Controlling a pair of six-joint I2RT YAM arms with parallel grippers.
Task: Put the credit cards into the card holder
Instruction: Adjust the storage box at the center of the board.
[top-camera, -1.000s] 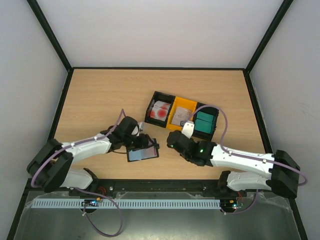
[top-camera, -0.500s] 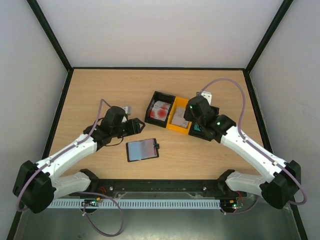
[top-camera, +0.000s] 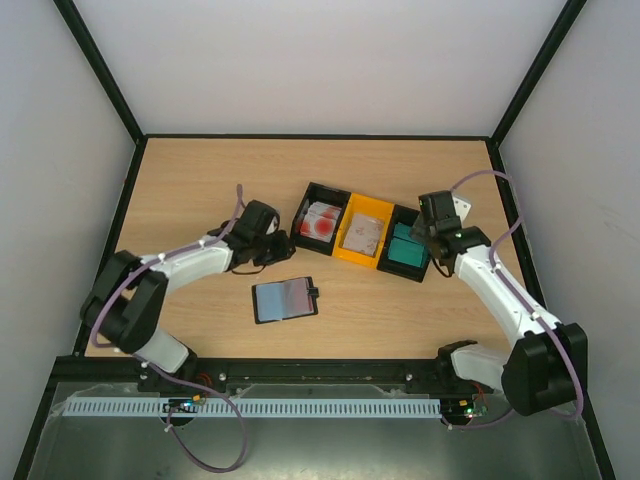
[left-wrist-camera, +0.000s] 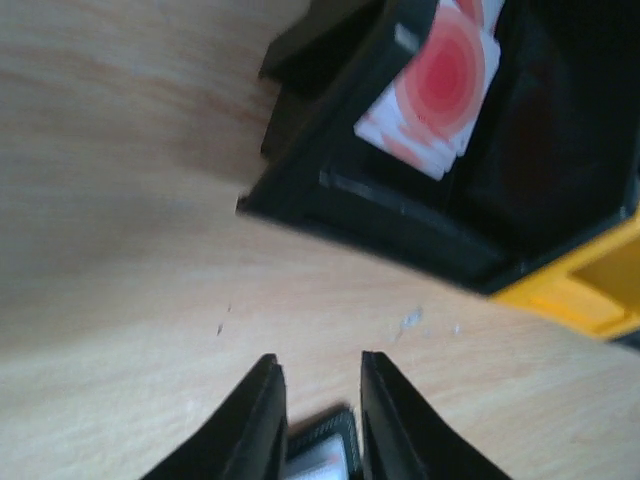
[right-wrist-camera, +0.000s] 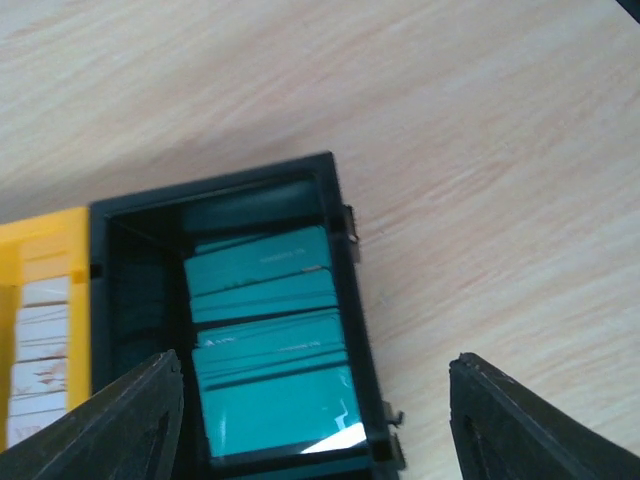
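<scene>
My left gripper (left-wrist-camera: 318, 360) is set narrow, the two black tips a slim gap apart with bare table (left-wrist-camera: 120, 250) showing between them. Low between the fingers, at the very edge of my wrist view, sits something dark and blurred (I cannot tell what it is, nor whether it touches me). The tips hang just above the wood, close to the near corner of the left bin (left-wrist-camera: 400, 212), the black one that butts against the left side of the yellow bin (left-wrist-camera: 590, 288). Inside it lie the red cards (left-wrist-camera: 435, 85), white with red rings, stacked loosely.

My right gripper (right-wrist-camera: 315, 362) stands wide, its fingers far apart and holding nothing. It hangs over the right bin (right-wrist-camera: 215, 193), the black one touching the yellow bin's right side. The teal cards (right-wrist-camera: 270, 350) lie in there in overlapping layers, directly between my tips. Next door, in the yellow bin itself, I see the pale beige cards (right-wrist-camera: 40, 340).

The holder (top-camera: 285, 300) lies flat and open on the table, greyish inside face up, its small tab pointing right. It is left of the yellow bin and nearer my bases, apart from all three bins and from both grippers.
</scene>
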